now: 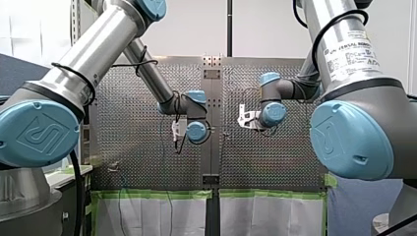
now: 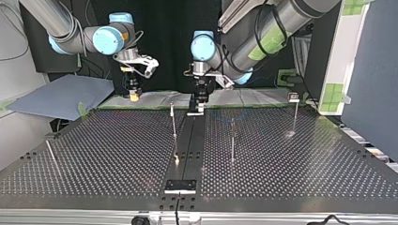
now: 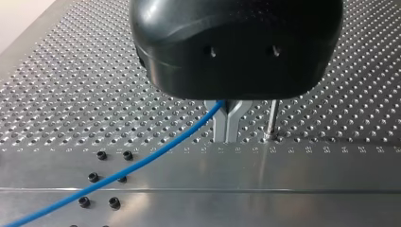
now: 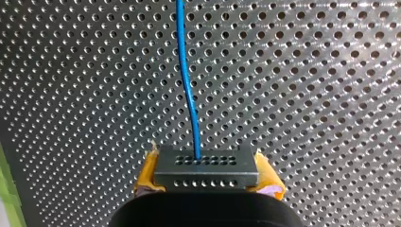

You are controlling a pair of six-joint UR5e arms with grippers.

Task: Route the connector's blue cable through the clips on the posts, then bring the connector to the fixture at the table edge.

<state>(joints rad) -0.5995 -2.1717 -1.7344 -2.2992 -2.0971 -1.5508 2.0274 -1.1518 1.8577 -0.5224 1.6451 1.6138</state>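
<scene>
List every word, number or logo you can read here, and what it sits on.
"UNIVERSAL ROBOTS", first letters faint: white label on my right arm; its finer print is too small to read.
Engraved numbers along the table, left wrist view: too blurred to read.
Blue joint cap: embossed logo, no letters.

Connector: grey metal block with rows of small holes, held level between my right gripper's yellow pads.
Blue cable: thin; leaves the connector's holed face and runs ahead; another stretch is pinched in my left gripper.
Posts: slim upright rods, well apart.
Fixture: small holder on a post, right end of the top view's far edge.
</scene>
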